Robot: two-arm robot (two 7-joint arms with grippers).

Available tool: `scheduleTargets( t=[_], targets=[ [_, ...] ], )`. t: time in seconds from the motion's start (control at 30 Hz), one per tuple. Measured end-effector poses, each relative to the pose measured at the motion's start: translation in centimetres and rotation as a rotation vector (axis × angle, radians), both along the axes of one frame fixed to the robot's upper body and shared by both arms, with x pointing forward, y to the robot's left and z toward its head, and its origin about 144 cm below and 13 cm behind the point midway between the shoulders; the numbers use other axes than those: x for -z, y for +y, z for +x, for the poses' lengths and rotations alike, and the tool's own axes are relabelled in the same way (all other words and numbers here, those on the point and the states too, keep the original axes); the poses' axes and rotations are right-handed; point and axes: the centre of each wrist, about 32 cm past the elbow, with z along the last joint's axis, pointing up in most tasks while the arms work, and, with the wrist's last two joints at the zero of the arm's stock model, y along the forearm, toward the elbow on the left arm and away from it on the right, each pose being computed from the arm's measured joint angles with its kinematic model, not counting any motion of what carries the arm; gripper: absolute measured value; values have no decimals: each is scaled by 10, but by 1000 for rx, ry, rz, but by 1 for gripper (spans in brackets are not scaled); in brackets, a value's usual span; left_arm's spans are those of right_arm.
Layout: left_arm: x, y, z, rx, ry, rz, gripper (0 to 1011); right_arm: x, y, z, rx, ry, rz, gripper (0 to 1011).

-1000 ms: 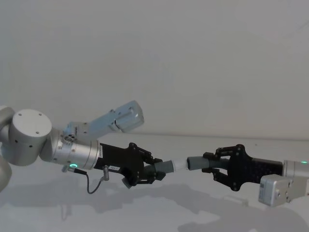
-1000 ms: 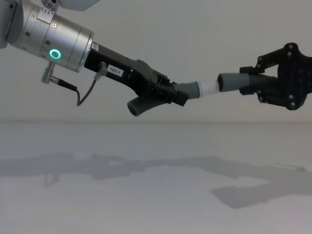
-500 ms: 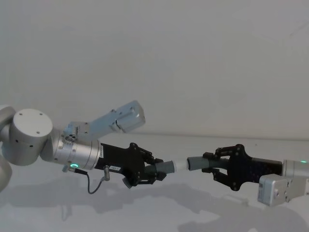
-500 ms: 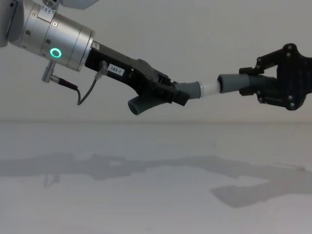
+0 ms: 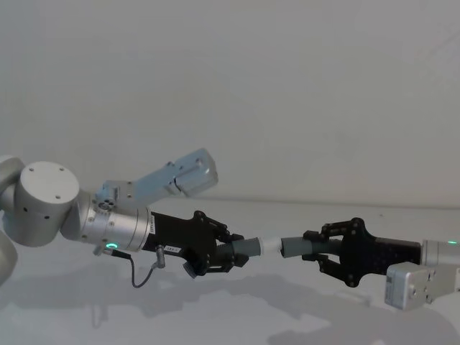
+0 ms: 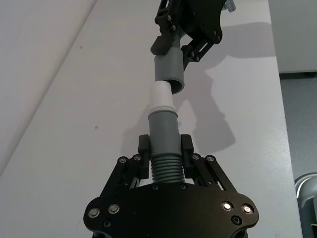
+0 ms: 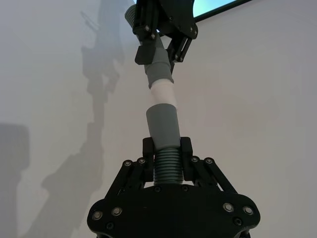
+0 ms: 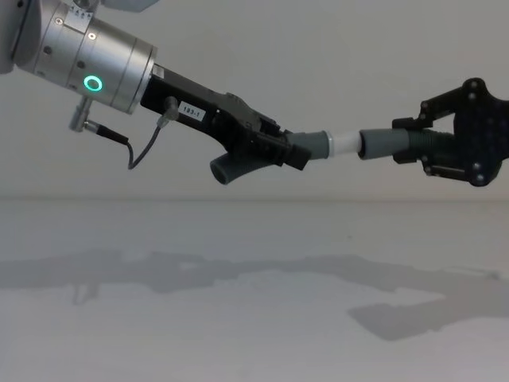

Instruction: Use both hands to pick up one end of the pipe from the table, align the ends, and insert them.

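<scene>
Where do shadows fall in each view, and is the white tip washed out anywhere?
Chest view: soft arm shadows lie on the table under the left gripper and right gripper. Left wrist view: a dark shadow sits beside the pipe. Right wrist view: long shadows streak the surface. Head view: the white tip is bright but keeps its edges.

Dark grey-teal plastic tube piece with white plug tip (image 8: 343, 143), clamped in left gripper (image 8: 280, 151); tip meets grey socket tube (image 8: 380, 143), clamped in right gripper (image 8: 413, 143).
</scene>
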Motion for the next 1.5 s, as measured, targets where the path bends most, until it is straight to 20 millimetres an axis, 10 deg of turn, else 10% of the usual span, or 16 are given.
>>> scheduleTargets(
  t=[1.5],
  targets=[
    [3, -11, -5, -8, 3, -9, 336, 1, -5, 2, -6, 25, 40, 286]
  ],
)
